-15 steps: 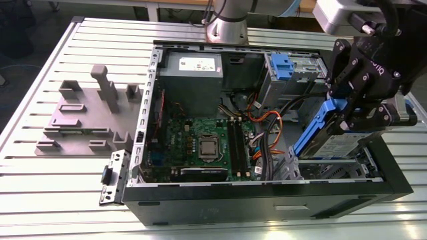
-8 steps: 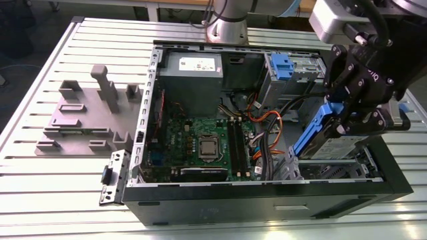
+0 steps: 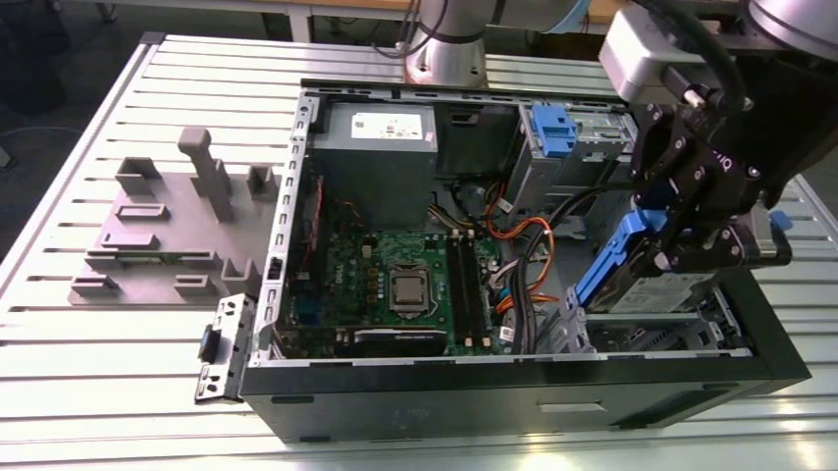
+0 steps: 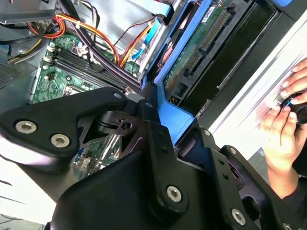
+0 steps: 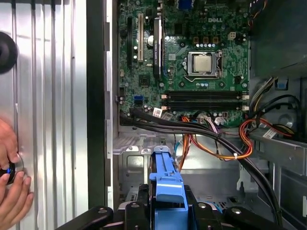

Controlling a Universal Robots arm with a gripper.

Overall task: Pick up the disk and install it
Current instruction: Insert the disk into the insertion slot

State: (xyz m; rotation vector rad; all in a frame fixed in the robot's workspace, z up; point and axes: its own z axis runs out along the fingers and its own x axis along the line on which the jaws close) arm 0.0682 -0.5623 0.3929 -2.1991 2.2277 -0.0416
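My gripper is shut on the disk, a silver-grey drive with blue side rails. It holds the disk tilted over the open computer case, at the corner on the exterior view's right. The disk's lower end sits at the metal drive bay. In the second wrist view the black fingers clamp a blue rail, and the disk's green circuit board shows beyond it. In the first wrist view the blue rail rises between the fingers above the bay's metal floor.
The case holds a green motherboard, a grey power supply with a white sticker, a cage with a blue latch and orange and black cables. A grey fixture sits on the slatted table. A person's hands rest beside the case.
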